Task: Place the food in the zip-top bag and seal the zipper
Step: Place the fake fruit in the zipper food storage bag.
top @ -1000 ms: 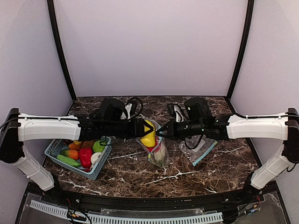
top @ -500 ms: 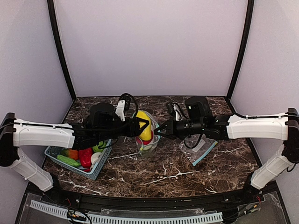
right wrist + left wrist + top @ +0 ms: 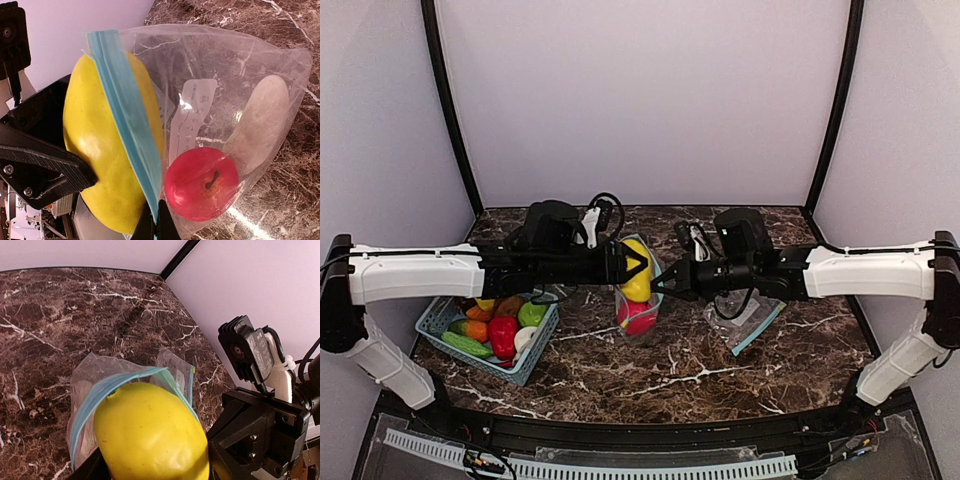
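My left gripper [image 3: 628,272] grips a yellow fruit [image 3: 637,278] and holds it in the mouth of the clear zip-top bag [image 3: 642,325], partly inside the blue zipper rim [image 3: 100,392]. The fruit fills the lower middle of the left wrist view [image 3: 150,435]. My right gripper [image 3: 156,222] is shut on the blue zipper strip [image 3: 125,115] and holds the bag up and open. Inside the bag lie a red apple [image 3: 202,182] and a cream-white piece [image 3: 262,125]. More food sits in the teal basket [image 3: 435,318]: a red pepper [image 3: 502,335], a green cucumber [image 3: 467,344] and others.
A second clear bag with a teal strip [image 3: 748,322] lies flat on the marble table under my right arm. The basket stands at the front left under my left arm. Purple walls with black posts close in the back and sides.
The left arm moved up a little with the yellow fruit, staying at the bag mouth. The bag has lifted and shifted slightly left; the red apple now shows at its bottom.
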`<state>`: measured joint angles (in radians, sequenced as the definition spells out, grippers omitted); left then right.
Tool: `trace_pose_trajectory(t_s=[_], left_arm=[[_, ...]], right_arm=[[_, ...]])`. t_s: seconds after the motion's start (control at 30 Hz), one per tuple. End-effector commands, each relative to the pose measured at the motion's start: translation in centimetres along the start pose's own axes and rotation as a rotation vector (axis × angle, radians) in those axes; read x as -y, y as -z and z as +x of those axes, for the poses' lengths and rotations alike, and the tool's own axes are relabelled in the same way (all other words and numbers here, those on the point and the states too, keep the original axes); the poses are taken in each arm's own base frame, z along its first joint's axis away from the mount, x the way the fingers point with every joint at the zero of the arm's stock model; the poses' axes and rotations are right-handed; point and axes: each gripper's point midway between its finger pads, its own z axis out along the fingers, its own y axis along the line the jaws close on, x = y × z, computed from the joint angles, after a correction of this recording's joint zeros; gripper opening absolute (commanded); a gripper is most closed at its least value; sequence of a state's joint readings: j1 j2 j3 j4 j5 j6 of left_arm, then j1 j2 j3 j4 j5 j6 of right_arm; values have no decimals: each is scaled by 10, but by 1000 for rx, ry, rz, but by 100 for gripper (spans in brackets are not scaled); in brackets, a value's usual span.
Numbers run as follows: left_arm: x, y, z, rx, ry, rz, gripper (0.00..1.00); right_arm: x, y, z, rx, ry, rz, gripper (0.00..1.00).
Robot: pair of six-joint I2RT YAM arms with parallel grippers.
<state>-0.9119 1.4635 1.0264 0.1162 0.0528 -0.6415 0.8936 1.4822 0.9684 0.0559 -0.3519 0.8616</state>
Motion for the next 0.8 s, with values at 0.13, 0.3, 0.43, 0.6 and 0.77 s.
trace_pose_trajectory(t_s=[0.13,0.3,0.43,0.6,0.77], left_arm=[[-6,-4,45,-263,139,22,42],[-10,-9,53,-334,158,22,42],[-20,-13,44,-332,155,-4,42],[-36,-15,31,-277,127,-69,45],[-41,-22,30,-274,125,-85,54]], right_arm=[[-9,-1,-1,-9,50,-35,0],[-12,-3,1,-31,76,-51,0],[-11,-6,4,-54,92,-49,0],[-9,-5,5,-57,94,-44,0],[-10,-7,4,-58,90,-45,0]])
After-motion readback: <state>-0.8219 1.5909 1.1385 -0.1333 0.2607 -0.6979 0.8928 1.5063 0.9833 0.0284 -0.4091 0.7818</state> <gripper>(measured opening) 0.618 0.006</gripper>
